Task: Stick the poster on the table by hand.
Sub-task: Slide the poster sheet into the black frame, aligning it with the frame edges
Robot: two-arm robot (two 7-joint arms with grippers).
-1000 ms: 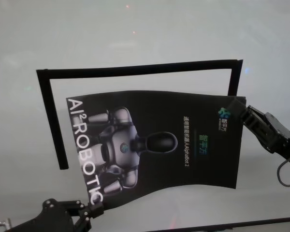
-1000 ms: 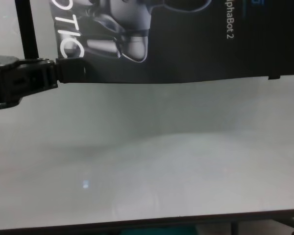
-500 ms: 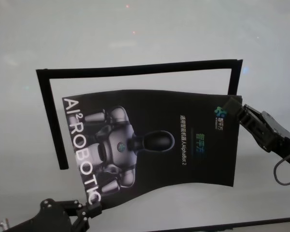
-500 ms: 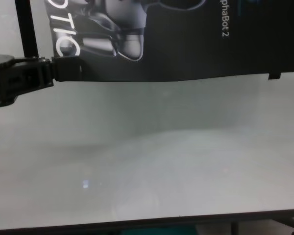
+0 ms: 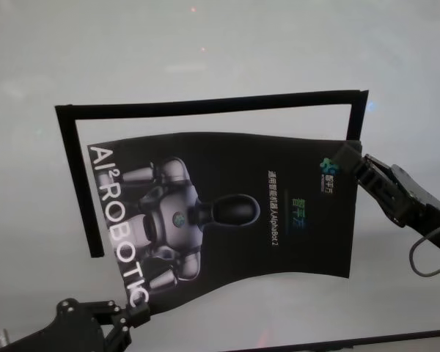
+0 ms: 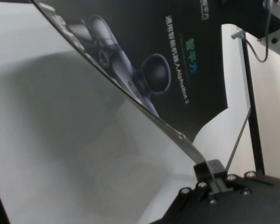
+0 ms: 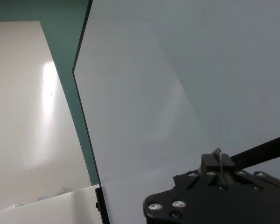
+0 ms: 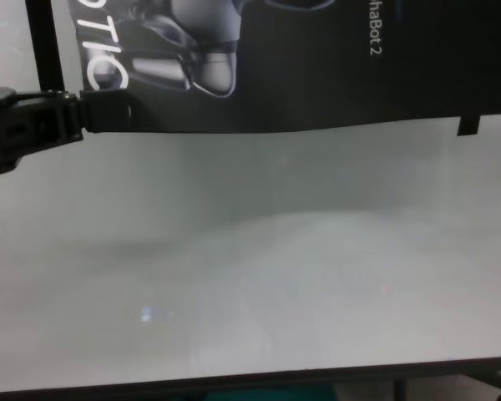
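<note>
The poster [image 5: 227, 220], a black glossy sheet with a grey robot figure and white letters, hangs bowed above the table [image 5: 205, 51]. My left gripper [image 5: 136, 317] is shut on its near-left corner, seen also in the chest view [image 8: 96, 117] and the left wrist view [image 6: 210, 170]. My right gripper [image 5: 353, 163] is shut on the far-right corner; in the right wrist view [image 7: 219, 163] only the sheet's thin edge shows between the fingers. The poster [image 8: 317, 67] fills the top of the chest view, and its printed face [image 6: 177, 70] shows in the left wrist view.
Black tape strips lie on the table as an open frame: a long far strip [image 5: 205, 106], a left strip [image 5: 77, 183] and a right strip [image 5: 358, 117] mostly hidden by the poster. The poster's left edge is just right of the left strip. The table's dark front edge [image 8: 234, 386] runs close below.
Both grippers have carried the poster to the left and a little farther from me. Its lettered end now reaches almost to the left tape strip. Both grips are unchanged.
</note>
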